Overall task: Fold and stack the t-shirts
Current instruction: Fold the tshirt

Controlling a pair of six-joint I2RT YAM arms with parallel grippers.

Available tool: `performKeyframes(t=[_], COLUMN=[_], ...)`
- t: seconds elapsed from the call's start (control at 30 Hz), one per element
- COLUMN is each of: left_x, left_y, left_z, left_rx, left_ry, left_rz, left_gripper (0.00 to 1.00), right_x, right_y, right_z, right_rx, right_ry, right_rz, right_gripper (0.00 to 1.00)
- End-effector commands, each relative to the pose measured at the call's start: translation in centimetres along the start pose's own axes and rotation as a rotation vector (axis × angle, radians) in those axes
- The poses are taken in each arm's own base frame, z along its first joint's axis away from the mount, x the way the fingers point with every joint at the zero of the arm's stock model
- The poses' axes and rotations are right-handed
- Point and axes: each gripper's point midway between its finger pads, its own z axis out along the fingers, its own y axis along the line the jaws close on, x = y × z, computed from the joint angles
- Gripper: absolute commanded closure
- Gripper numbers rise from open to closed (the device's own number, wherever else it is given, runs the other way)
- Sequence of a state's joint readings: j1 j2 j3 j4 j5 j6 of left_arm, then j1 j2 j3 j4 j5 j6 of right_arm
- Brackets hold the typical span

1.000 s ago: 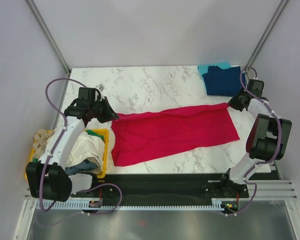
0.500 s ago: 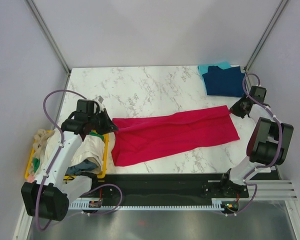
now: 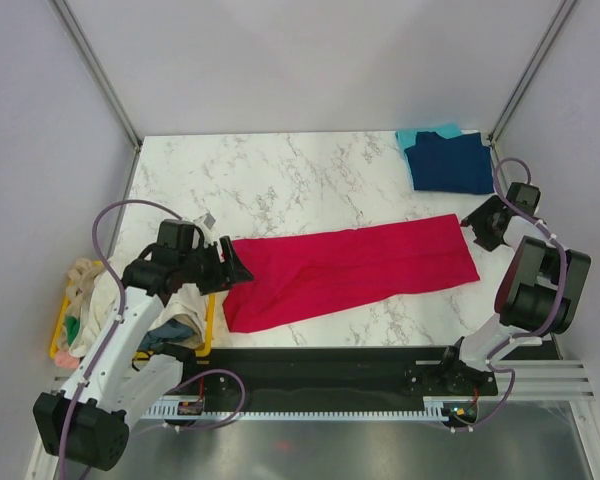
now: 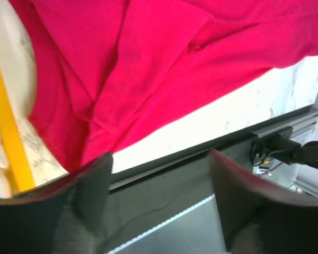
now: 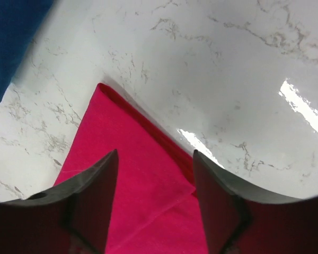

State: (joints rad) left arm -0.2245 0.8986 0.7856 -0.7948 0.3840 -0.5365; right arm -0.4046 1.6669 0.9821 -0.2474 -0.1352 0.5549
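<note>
Fingers (image 4: 90,206) spread wide on both arms, nothing held; red t-shirt (image 3: 350,268) lies on table (image 3: 280,180).
Top: left gripper (image 3: 232,268) at shirt's left end, right gripper (image 3: 478,226) just beside its far right corner; navy t-shirt (image 3: 450,165) on teal t-shirt (image 3: 418,136), back right; yellow bin (image 3: 209,310) by left arm. L wrist: wrinkled red cloth past the fingers. R wrist: shirt corner lies below the gap, not gripped.

A white, grey-veined marble-patterned tabletop (image 3: 280,180) fills the middle of the top view. Plain pale lilac-grey panel walls (image 3: 310,60) close it in at 9, 12 and 3 o'clock. Slim silver metal posts (image 3: 95,70) stand in the corners at 11 and 1 o'clock. At 6 o'clock a black mounting plate (image 3: 320,365) edges the table, with a dull grey metal surface (image 3: 310,450) beyond. A bright glare patch (image 5: 302,103) shines on the marble in the right wrist view.
</note>
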Motion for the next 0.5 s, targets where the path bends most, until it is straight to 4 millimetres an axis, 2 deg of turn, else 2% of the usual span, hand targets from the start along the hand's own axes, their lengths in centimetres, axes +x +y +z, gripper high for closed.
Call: performKeyframes(t=[0.0, 0.13, 0.27, 0.33, 0.37, 0.4, 0.43, 0.47], left_x=[1.4, 0.5, -1.8, -2.5, -2.6, -3.1, -3.4, -3.2], left_y=[-0.6, -0.7, -0.4, -0.1, 0.5, 0.1, 0.1, 0.6], left_z=[-0.5, -0.6, 0.5, 1.4, 2.4, 3.0, 3.7, 5.0], left_rx=[0.032, 0.011, -0.046, -0.072, -0.107, -0.097, -0.103, -0.131], left_ry=[0.02, -0.006, -0.056, -0.067, -0.056, -0.069, -0.071, -0.051], left_rz=[0.007, 0.001, 0.006, 0.003, -0.013, -0.008, -0.01, -0.033], left_gripper=[0.15, 0.12, 0.14, 0.16, 0.16, 0.17, 0.17, 0.18], right_x=[-1.8, -2.4, -2.8, -1.4, -1.0, 0.9, 1.8, 3.7], right_y=[1.4, 1.9, 3.6, 5.8, 7.1, 9.4, 10.7, 12.0], right_z=[-0.4, -1.5, -3.9, -4.6, -5.1, -5.2, -5.2, -4.8], right_rx=[-0.053, -0.067, -0.114, -0.151, -0.177, -0.226, -0.261, -0.289], right_ry=[-0.046, -0.078, -0.132, -0.13, -0.135, -0.107, -0.097, -0.056], right_rz=[-0.006, -0.014, -0.045, -0.109, -0.139, -0.195, -0.224, -0.262], right_gripper=[0.31, 0.28, 0.28, 0.28, 0.28, 0.29, 0.29, 0.29])
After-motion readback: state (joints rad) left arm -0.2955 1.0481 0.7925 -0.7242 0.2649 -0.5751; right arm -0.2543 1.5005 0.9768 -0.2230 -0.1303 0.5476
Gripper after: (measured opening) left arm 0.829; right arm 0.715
